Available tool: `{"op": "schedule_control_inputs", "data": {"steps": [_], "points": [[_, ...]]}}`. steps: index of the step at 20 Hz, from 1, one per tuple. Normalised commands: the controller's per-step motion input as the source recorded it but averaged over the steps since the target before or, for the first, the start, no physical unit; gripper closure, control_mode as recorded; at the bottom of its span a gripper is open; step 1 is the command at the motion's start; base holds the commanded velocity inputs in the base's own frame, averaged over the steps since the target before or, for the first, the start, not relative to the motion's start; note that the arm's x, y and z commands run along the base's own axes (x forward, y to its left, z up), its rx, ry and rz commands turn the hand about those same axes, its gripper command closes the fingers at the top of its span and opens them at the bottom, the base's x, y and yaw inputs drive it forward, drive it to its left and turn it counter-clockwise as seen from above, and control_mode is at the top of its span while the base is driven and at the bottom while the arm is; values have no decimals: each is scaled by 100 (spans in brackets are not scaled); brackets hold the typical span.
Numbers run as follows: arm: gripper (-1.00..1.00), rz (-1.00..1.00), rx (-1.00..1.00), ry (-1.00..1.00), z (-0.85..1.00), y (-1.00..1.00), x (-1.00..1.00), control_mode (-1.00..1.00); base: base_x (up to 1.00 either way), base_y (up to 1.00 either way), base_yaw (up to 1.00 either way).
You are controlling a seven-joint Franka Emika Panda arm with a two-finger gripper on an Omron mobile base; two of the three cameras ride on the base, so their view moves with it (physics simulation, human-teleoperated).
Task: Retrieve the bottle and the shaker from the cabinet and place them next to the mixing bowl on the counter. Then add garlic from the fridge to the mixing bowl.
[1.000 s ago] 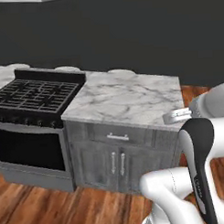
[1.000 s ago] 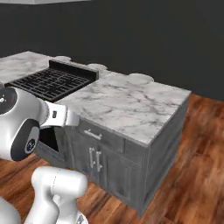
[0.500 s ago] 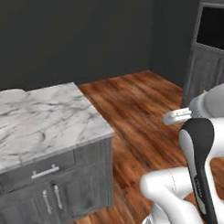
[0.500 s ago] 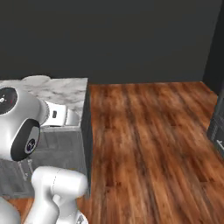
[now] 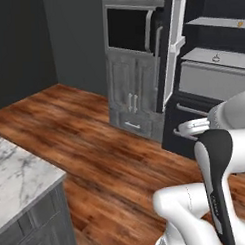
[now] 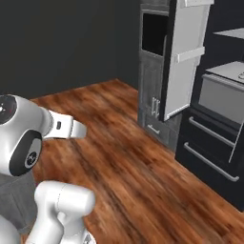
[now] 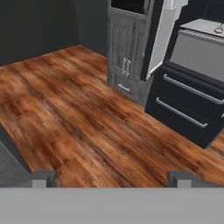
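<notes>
The claw (image 7: 111, 177) hangs wide open and empty over the wooden floor (image 7: 78, 118), with the marble desk (image 5: 16, 183) corner near left and the open fridge (image 5: 213, 76) far right, the garlic too small to make out.

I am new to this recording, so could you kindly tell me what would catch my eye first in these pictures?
The open fridge stands out first, at the right of the left base view, its pale door swung wide and its shelves and drawers showing. Left of it rises a tall grey cabinet with a dark oven recess on top. A wide wooden floor spreads before both, with the robot's open fingers low in the hand view.
</notes>
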Motion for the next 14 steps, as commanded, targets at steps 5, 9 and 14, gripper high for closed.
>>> {"op": "schedule_control_inputs", "data": {"steps": [5,9,14], "points": [[-100,0,0,0,0,0,0,100,78,-39,7],[-100,0,0,0,0,0,0,100,100,-47,0],[-100,0,0,0,0,0,0,100,100,-34,-13]]}}
